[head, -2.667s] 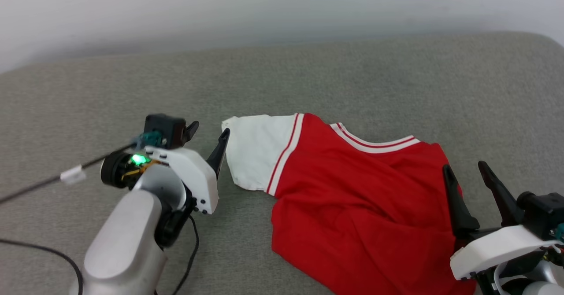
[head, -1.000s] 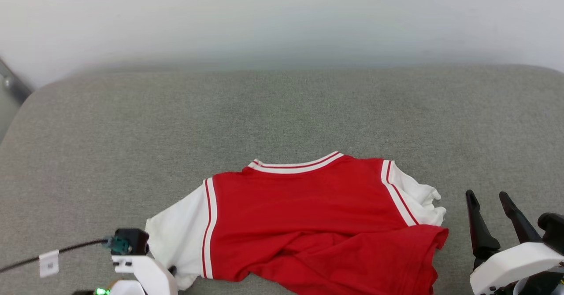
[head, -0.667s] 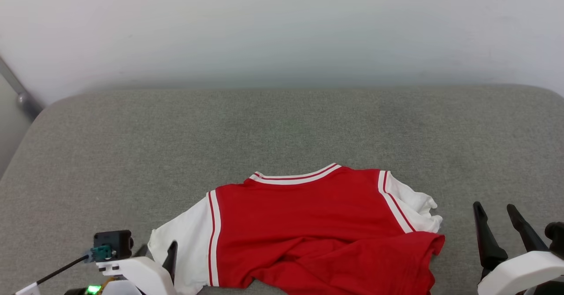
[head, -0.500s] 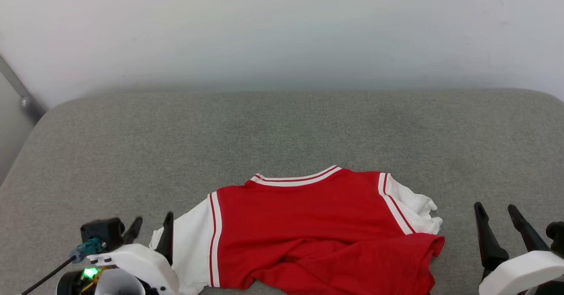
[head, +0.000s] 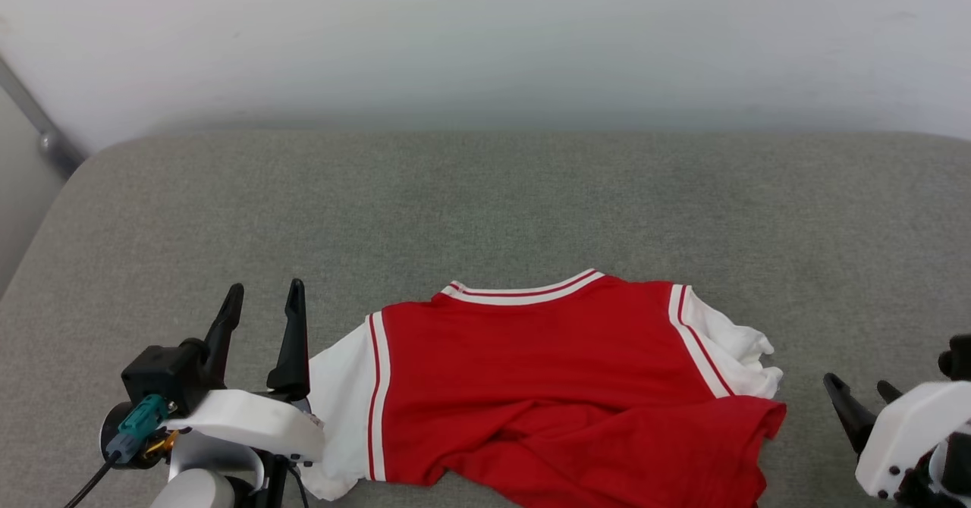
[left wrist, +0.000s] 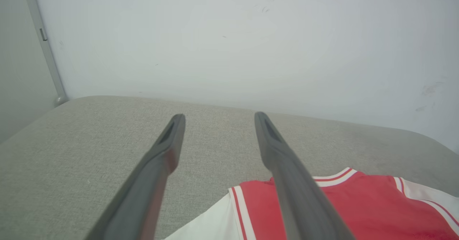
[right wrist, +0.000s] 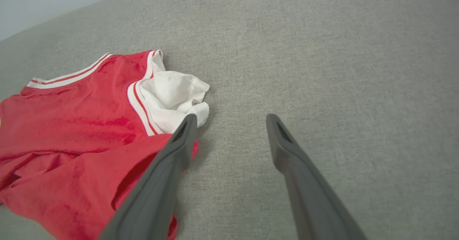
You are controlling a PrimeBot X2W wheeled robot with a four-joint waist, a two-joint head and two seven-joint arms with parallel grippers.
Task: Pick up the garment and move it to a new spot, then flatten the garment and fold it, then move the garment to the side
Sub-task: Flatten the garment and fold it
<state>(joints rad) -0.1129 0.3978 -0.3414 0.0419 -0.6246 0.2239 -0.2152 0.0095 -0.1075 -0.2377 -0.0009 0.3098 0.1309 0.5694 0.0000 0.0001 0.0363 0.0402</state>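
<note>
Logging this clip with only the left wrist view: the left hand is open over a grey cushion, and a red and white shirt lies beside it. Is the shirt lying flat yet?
Observer: No. In the head view the shirt has its lower red part folded up over itself along the near edge.
Operator: What about the other sleeve?
Observer: The white sleeve on the robot's right is bunched up, not spread out.
Operator: And where is the right hand?
Observer: The right hand is open and holds nothing. It is over the grey cushion, just beside that sleeve.
</note>
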